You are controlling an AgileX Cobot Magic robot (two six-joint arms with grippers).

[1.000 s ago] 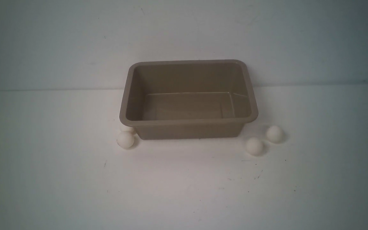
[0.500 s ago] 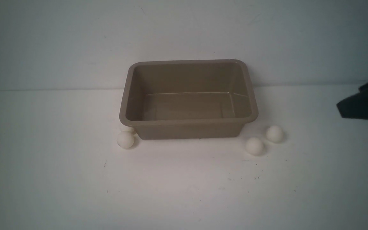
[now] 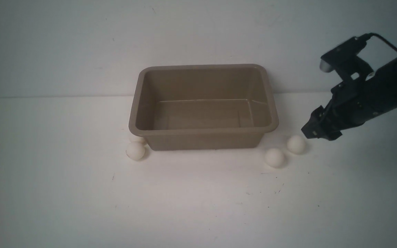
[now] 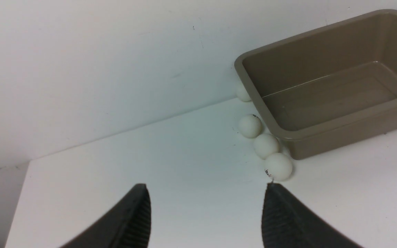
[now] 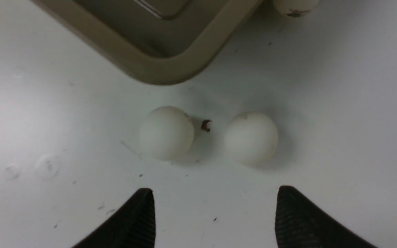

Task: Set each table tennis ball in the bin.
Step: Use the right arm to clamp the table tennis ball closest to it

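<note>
We see the bin [image 3: 202, 131] standing upright on the white table [image 3: 198, 206], its far side near the wall [image 3: 198, 34]; every table tennis ball in view lies on the table outside the bin.

By the bin's left short wall, the left wrist view shows four balls in a row: the farthest ball [image 4: 243, 94] is half tucked under the rim, then come a second ball [image 4: 250, 125] and a third ball [image 4: 266, 146]. The nearest ball [image 4: 278, 166] bears a small dark print and sits just off the bin's near left corner; the last two look to be touching.

Off the bin's near right corner two more balls lie apart from each other: the inner ball [image 3: 274, 157] and the outer ball [image 3: 296, 144]. The right wrist view adds a printed ball [image 5: 295, 5] close beside the bin's right wall, cut by the frame's edge.

The right gripper [image 5: 215, 188] hangs above the table just to the right of the outer ball, well clear of the bin; its jaws stand wide apart with nothing between them. The left gripper [image 4: 206, 186] is far to the left of the bin, pointing toward the row of four; its jaws are likewise spread and hold nothing.
</note>
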